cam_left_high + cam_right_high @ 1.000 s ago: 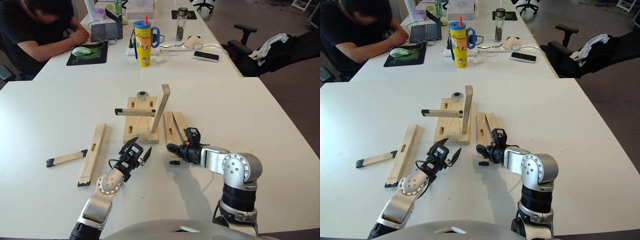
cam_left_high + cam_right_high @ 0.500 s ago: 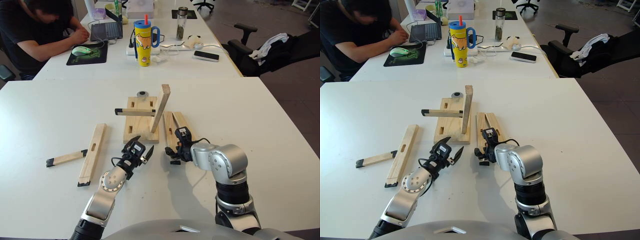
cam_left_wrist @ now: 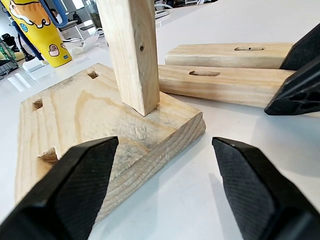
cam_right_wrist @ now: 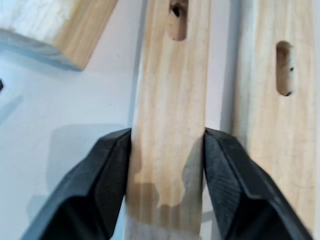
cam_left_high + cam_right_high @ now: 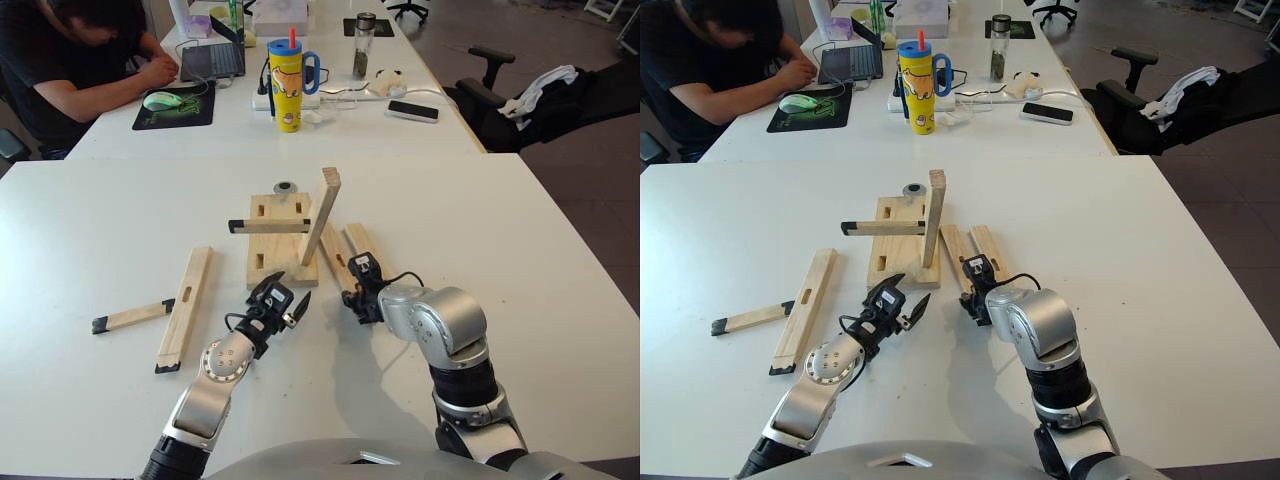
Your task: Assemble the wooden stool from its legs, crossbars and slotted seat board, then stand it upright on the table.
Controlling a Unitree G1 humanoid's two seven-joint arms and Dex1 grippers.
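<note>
The slotted seat board [image 5: 277, 248] lies flat mid-table. One leg [image 5: 322, 214] stands tilted in its near right slot, and a crossbar [image 5: 265, 225] sticks out of that leg to the left. Two more legs lie right of the board. My right gripper [image 5: 352, 292] is shut on the near end of the closer lying leg [image 4: 170, 120], one pad [image 4: 107, 185] on each side; the other lying leg [image 4: 280, 100] lies beside it. My left gripper [image 3: 165, 200] stands open just in front of the board's near edge [image 3: 150, 150]. Another slotted leg [image 5: 186, 304] and a crossbar [image 5: 130, 318] lie at the left.
A small round object [image 5: 285, 187] sits just behind the board. On the far table stand a yellow mug [image 5: 289, 88], a phone [image 5: 412, 112] and a laptop [image 5: 212, 62]. An office chair [image 5: 495, 85] stands at the back right. Bare white tabletop [image 5: 520, 260] spreads to the right.
My right arm has swung in and its gripper has turned and closed on the lying leg, whose near end has shifted. My left gripper has crept a little closer to the board.
</note>
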